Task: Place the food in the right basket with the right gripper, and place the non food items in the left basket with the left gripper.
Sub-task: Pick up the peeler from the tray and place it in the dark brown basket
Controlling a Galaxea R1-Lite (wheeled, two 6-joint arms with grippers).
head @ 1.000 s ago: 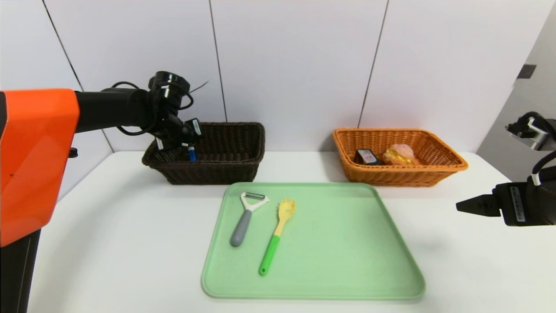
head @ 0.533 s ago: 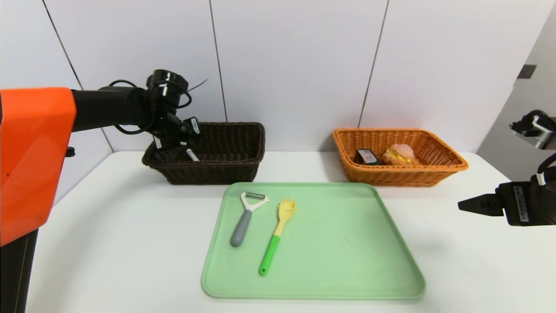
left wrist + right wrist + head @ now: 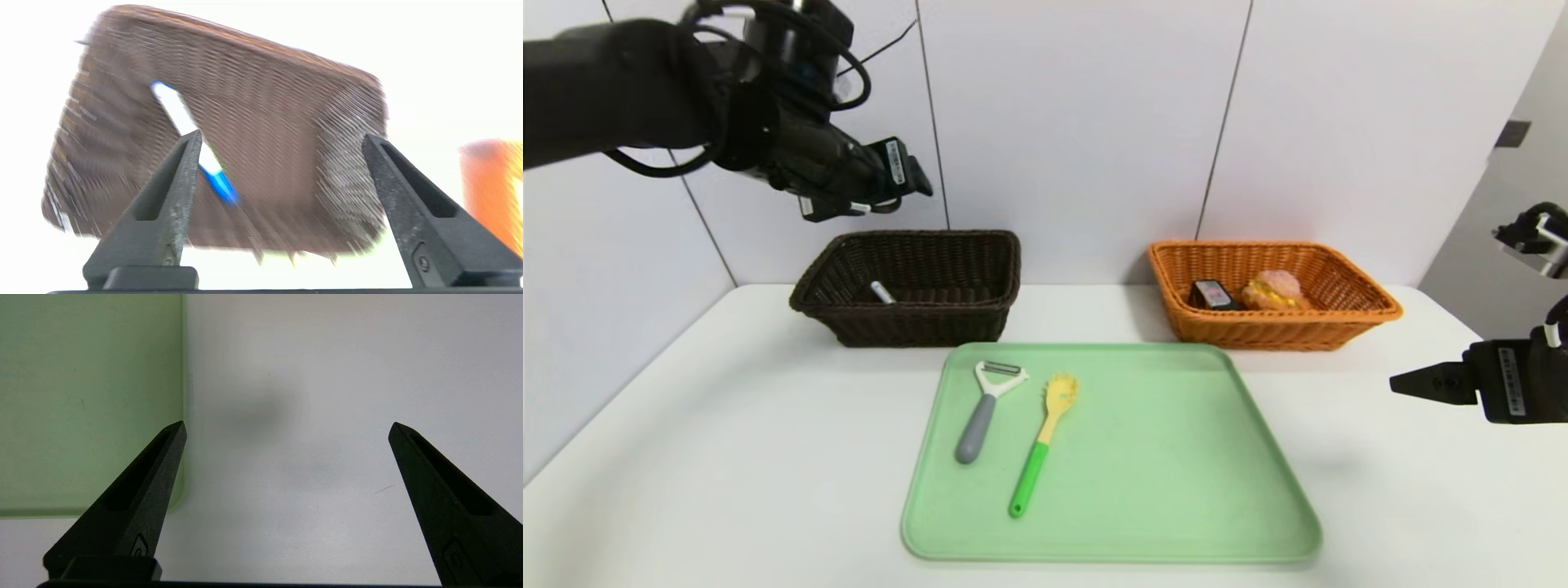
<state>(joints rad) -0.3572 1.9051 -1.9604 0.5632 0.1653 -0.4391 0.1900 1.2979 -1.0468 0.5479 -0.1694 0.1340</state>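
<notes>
Left hand spread, empty, high above dark brown woven wicker basket; white marker with blue cap lies inside.

Right hand spread, parked over white desk beside pale green plastic tray.

Tan bun with pink top, small black box sit in orange woven wicker basket.

Grey-handled white Y-peeler and yellow pasta spoon with green handle lie close together on tray.

Risks: thin handles may slide on slick tray; left hand may nudge neighbour while pinching one.

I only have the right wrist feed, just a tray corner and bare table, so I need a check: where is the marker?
Observer: The marker lies loose inside the left basket.
Operator: Is the left gripper holding anything?
Observer: No, the left gripper is open and empty, up above that basket.
Operator: What's on the tray?
Observer: The peeler and the pasta spoon lie side by side on the tray, apart from each other.
</notes>
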